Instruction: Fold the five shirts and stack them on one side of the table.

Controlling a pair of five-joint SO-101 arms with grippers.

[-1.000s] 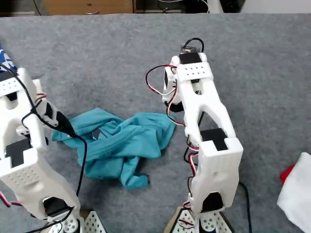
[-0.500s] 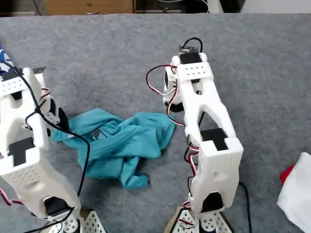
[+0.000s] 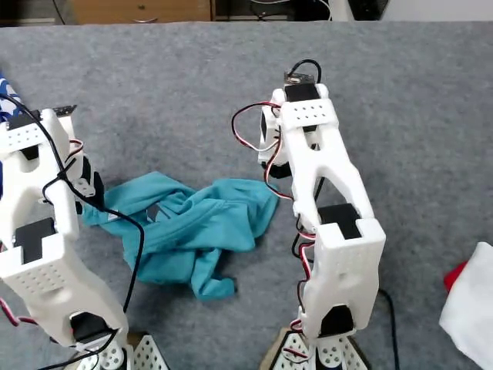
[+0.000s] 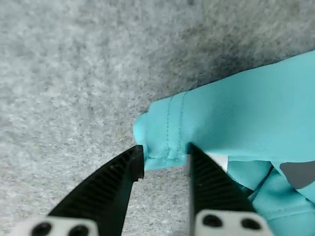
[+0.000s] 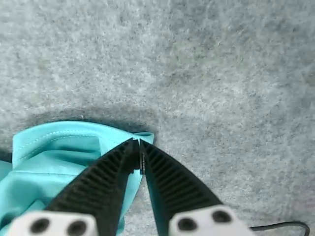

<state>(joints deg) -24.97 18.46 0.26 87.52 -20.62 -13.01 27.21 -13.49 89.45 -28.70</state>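
teal shirt [image 3: 202, 225] crumpled | left hand [image 4: 166, 151] apart astride hem | right hand [image 5: 138, 144] together at edge

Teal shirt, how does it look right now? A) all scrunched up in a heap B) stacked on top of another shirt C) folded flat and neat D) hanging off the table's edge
A: the teal shirt lies bunched and wrinkled in a heap on the grey table, well away from the edges and not on other clothes.
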